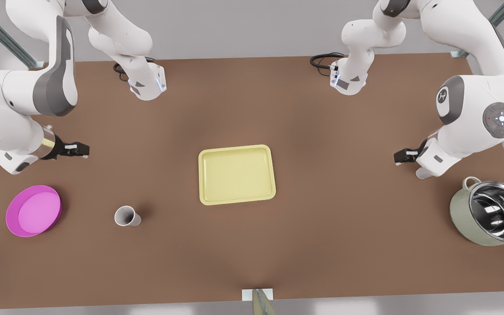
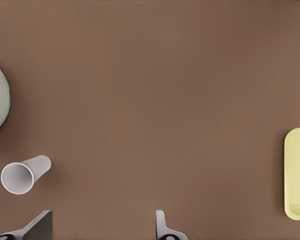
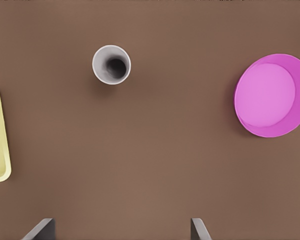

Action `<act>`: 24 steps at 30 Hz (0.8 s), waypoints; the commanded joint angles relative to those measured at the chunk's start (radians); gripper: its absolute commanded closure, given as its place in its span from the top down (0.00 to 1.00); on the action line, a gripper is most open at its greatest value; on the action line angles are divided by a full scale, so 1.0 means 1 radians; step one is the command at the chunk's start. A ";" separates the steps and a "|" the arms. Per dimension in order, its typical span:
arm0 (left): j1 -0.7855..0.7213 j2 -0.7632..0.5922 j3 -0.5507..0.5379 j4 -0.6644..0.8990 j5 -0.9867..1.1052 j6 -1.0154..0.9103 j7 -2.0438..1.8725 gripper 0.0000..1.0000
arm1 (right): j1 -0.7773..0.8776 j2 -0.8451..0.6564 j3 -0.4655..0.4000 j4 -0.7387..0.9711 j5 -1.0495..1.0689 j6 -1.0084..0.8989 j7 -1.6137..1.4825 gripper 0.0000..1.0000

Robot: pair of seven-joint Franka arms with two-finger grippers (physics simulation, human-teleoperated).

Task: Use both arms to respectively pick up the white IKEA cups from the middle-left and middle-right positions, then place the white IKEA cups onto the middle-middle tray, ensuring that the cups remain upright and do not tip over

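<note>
The right gripper hangs released above the tabletop, fingers spread wide, well apart from the near white IKEA cup, which stands upright at about 8 o'clock from the pale yellow tray. The left gripper is likewise released. The second white IKEA cup stands near the steel-lined pot, whose wall could crowd that approach. These light, tapered tumblers could tip if a finger clips the rim on descent, or if one catches the tray's raised rim. Both arms converging on one tray risks collision. In the front view the left arm overhangs the second cup's area, and both wrist views show the fingertips at the bottom edge.
</note>
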 commanded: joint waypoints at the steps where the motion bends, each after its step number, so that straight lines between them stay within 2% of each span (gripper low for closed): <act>1: 0.000 -0.001 0.000 -0.002 -0.001 0.045 0.033 1.00 | -0.001 0.000 0.001 -0.003 0.002 0.039 -0.018 1.00; 3: 0.003 0.002 0.008 -0.017 -0.001 0.055 0.036 1.00 | -0.001 0.001 -0.002 -0.003 0.002 0.039 -0.020 1.00; 5: 0.006 0.002 0.089 -0.158 0.001 0.255 0.042 1.00 | -0.003 0.004 -0.003 -0.003 0.005 0.039 -0.018 1.00; 6: 0.012 0.004 0.106 -0.183 0.001 0.283 0.085 1.00 | -0.003 0.004 -0.003 -0.003 0.009 0.039 -0.018 1.00; 7: 0.018 0.005 0.167 -0.233 -0.001 0.354 0.125 1.00 | -0.004 0.004 -0.003 -0.005 0.012 0.038 -0.018 1.00; 11: 0.126 0.047 0.205 -0.307 -0.002 0.496 0.354 1.00 | -0.009 0.009 -0.005 -0.015 0.029 0.036 -0.018 1.00; 13: 0.137 0.047 0.308 -0.415 -0.070 0.639 0.496 1.00 | -0.009 0.009 -0.006 -0.023 0.029 0.041 -0.018 1.00; 19: 0.175 0.058 0.348 -0.549 -0.071 0.745 0.501 1.00 | -0.009 0.012 -0.006 -0.048 0.029 0.061 -0.015 1.00; 24: 0.198 0.093 0.357 -0.629 -0.128 0.834 0.501 1.00 | -0.009 0.090 -0.006 -0.052 0.022 0.061 -0.015 1.00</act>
